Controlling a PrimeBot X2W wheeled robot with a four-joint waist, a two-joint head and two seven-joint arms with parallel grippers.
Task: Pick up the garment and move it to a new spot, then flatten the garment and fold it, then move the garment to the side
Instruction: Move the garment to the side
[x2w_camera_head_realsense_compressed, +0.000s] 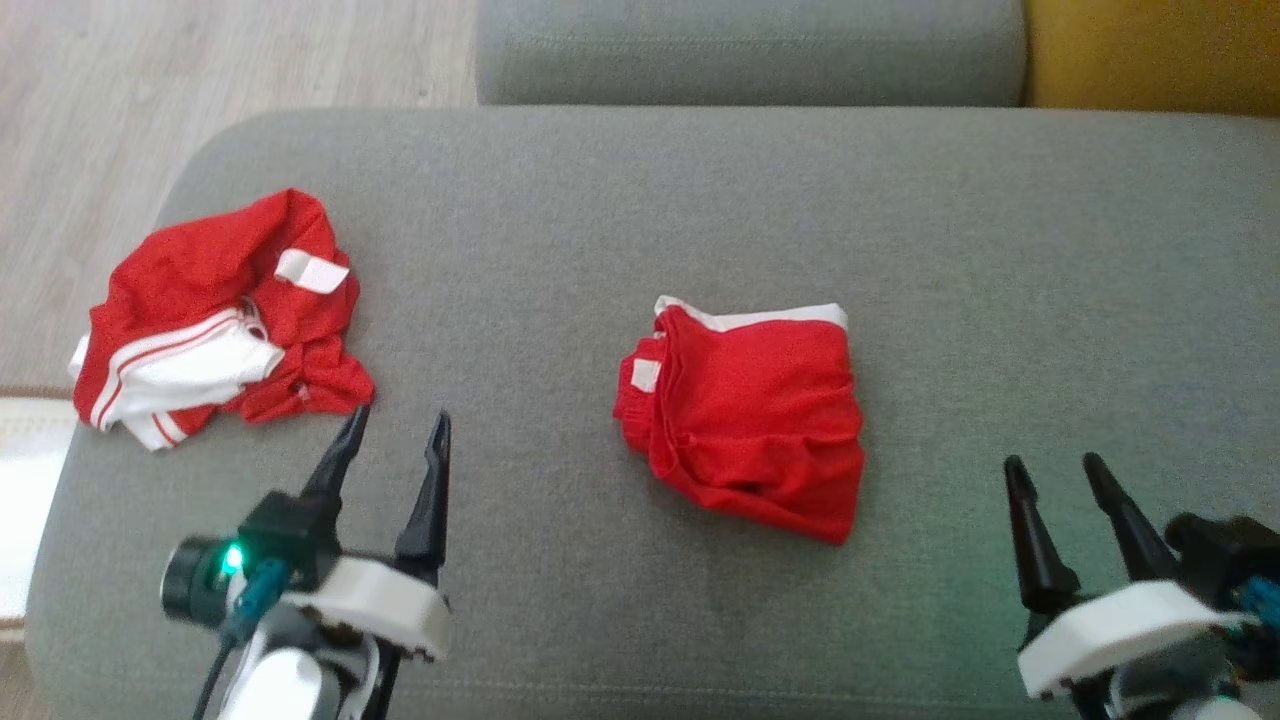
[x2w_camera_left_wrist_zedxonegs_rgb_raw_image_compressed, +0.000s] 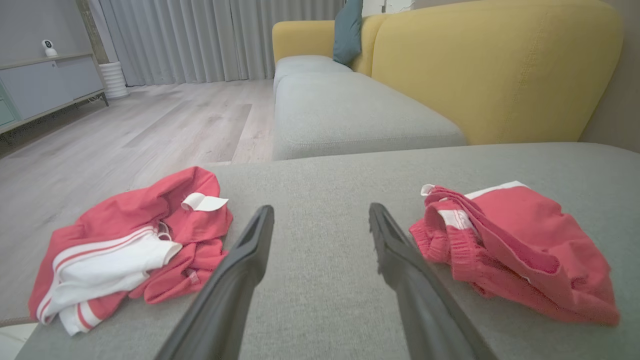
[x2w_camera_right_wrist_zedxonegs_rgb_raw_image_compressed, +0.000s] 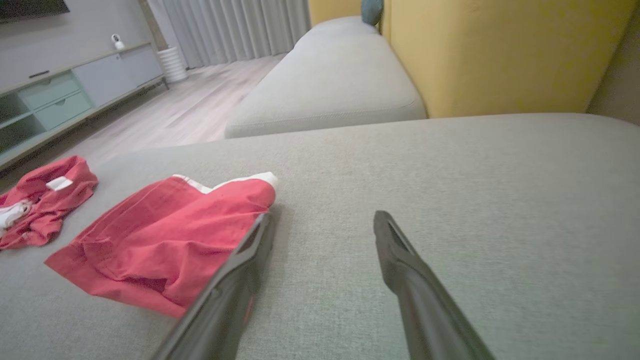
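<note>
Left pincer (x2w_camera_head_realsense_compressed: 400, 415) wide, empty; right pincer (x2w_camera_head_realsense_compressed: 1053, 460) wide too. Folded red shorts (x2w_camera_head_realsense_compressed: 745, 420) btwn them, crumpled red-white heap (x2w_camera_head_realsense_compressed: 215, 320) just past left tips, grey woven sofa (x2w_camera_head_realsense_compressed: 700, 200).

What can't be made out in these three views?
Crumpled garment, head view: type and shape, hidden by its own folds.
Folded garment, head view: lower layers, covered by the top layer.
Its white label, head view: print too small.
Right gripper, head view: body cut by the bottom edge.
</note>
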